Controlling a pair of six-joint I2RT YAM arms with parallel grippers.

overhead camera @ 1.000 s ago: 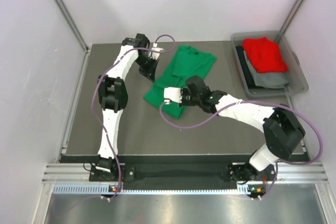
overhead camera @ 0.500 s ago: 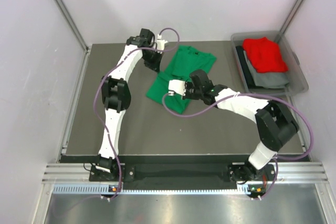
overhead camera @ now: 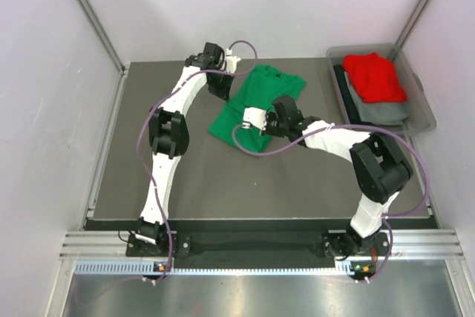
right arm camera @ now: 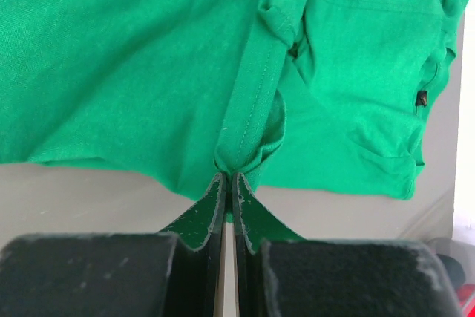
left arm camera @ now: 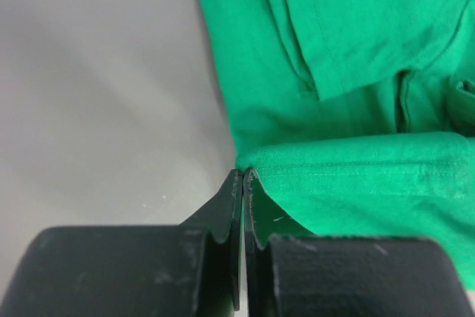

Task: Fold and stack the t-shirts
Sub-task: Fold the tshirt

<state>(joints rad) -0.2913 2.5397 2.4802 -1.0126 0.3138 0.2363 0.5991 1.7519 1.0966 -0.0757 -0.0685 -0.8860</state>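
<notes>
The green t-shirt (overhead camera: 256,105) lies partly folded on the dark table, right of centre at the back. My left gripper (overhead camera: 223,88) is at its far left edge, shut on a folded hem of the green t-shirt (left arm camera: 356,176). My right gripper (overhead camera: 261,120) is at the shirt's right edge, shut on a bunched hem of the green t-shirt (right arm camera: 252,124). The red t-shirt (overhead camera: 375,76) lies folded on top of grey cloth in the clear plastic bin (overhead camera: 419,113) at the back right.
The bin holds grey and dark folded cloth (overhead camera: 382,113) under the red shirt. Purple cables (overhead camera: 245,53) loop off both arms over the table. Metal frame posts stand at the back corners. Bare table (overhead camera: 133,154) lies left of the shirt.
Both grippers have moved towards the back right, carrying the shirt's near and left edges over its body. The green shirt now looks narrower and more folded.
</notes>
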